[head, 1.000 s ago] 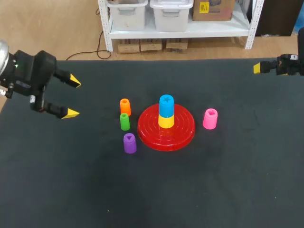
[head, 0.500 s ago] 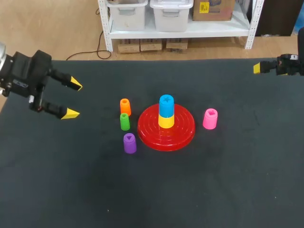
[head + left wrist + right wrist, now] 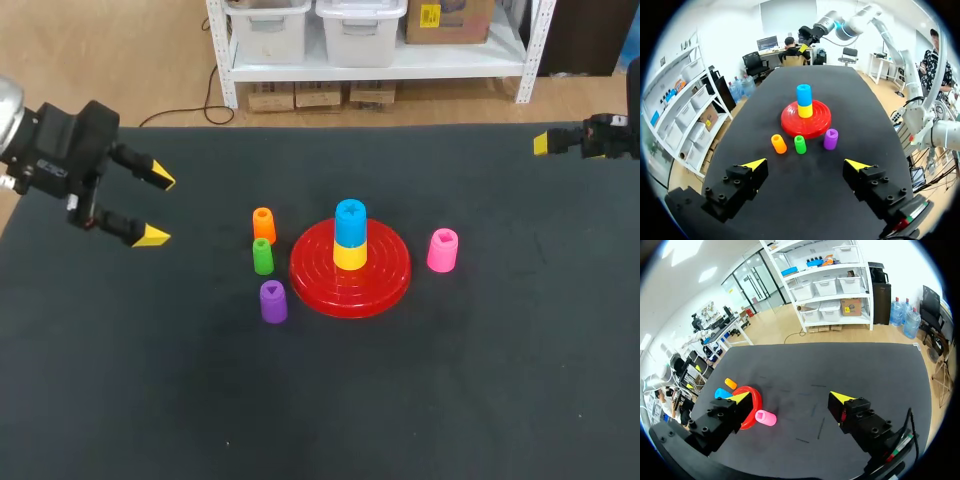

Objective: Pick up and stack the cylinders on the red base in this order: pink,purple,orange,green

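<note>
We find no legible txt, nos. or labels on the table [image 3: 480, 380] or the red base [image 3: 385, 280]. The pink cylinder [image 3: 442, 250] and purple cylinder [image 3: 273, 301] each carry a dark recessed mark on top (a shape, not a char.).

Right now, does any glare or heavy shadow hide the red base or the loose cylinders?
Head view: no; the red base has faint sheen on its ridges, and there is no heavy shadow beside the pink cylinder. Left wrist view: the orange cylinder, green cylinder and purple cylinder are evenly lit. Right wrist view: a finger of the right gripper, not shadow, covers part of the base.
</note>
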